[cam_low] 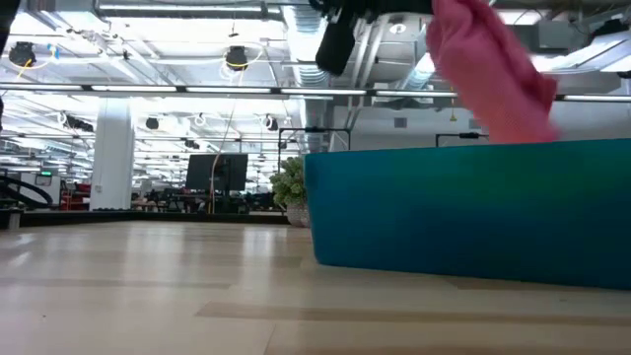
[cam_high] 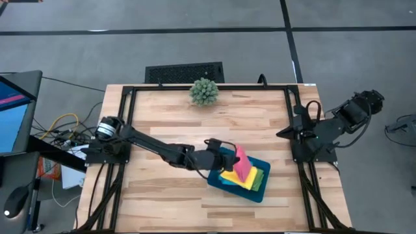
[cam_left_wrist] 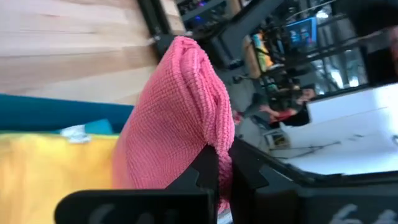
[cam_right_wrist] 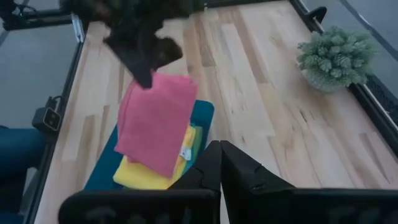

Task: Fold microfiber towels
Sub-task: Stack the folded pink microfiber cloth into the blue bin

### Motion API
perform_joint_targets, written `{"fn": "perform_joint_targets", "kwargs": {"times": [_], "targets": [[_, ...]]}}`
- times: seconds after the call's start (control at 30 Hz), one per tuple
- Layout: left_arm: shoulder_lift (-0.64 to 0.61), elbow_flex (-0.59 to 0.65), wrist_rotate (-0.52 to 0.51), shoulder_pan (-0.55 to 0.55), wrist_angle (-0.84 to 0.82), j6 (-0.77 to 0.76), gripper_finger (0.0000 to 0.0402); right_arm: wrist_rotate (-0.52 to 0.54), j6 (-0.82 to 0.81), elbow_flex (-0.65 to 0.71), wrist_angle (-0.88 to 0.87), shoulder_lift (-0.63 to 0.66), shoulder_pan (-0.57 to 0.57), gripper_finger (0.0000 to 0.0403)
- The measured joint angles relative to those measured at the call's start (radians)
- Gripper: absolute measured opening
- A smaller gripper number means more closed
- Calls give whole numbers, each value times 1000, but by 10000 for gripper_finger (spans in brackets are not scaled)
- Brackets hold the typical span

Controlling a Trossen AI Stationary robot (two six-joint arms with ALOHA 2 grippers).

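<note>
Left gripper (cam_high: 229, 153) is clenched on the pink towel (cam_high: 241, 164) hanging under it over the tray (cam_high: 260, 193); lower it, already folded, onto the yellow towel (cam_high: 235, 179) in the tray and let go.

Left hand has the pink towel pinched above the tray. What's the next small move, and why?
Probably lay it, already folded, on the stack in the tray. The left hand is shut on the pink towel, which hangs over the teal tray with the yellow towel already in it: the stack it goes on.
</note>
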State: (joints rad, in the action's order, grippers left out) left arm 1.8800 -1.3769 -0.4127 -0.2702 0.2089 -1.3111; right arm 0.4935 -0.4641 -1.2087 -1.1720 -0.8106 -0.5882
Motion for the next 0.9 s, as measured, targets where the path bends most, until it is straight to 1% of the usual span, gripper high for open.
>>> {"fn": "perform_joint_targets", "kwargs": {"times": [0.1,0.17,0.3,0.47,0.53,0.63,0.67,0.9], "targets": [[11,1,-44,-18,-38,1,0,10,-8,0,-3,3,-9,28],[30,-3,-74,-27,-29,-32,0,10,-11,0,-3,1,-15,28],[47,0,-81,-39,-47,-46,3,10,-26,0,-2,-7,-25,28],[47,0,-93,-47,-109,-88,5,10,-42,0,-2,-24,-38,28],[47,1,-94,-47,-76,-96,3,10,-43,0,-2,-27,-41,28],[48,-6,-93,-40,77,-37,2,11,-52,0,-2,-29,-41,28],[47,-16,-93,-39,102,-33,2,13,-53,0,-2,-29,-41,28],[52,-82,-126,-40,20,-21,1,13,-53,0,-2,-29,-41,28]]}}
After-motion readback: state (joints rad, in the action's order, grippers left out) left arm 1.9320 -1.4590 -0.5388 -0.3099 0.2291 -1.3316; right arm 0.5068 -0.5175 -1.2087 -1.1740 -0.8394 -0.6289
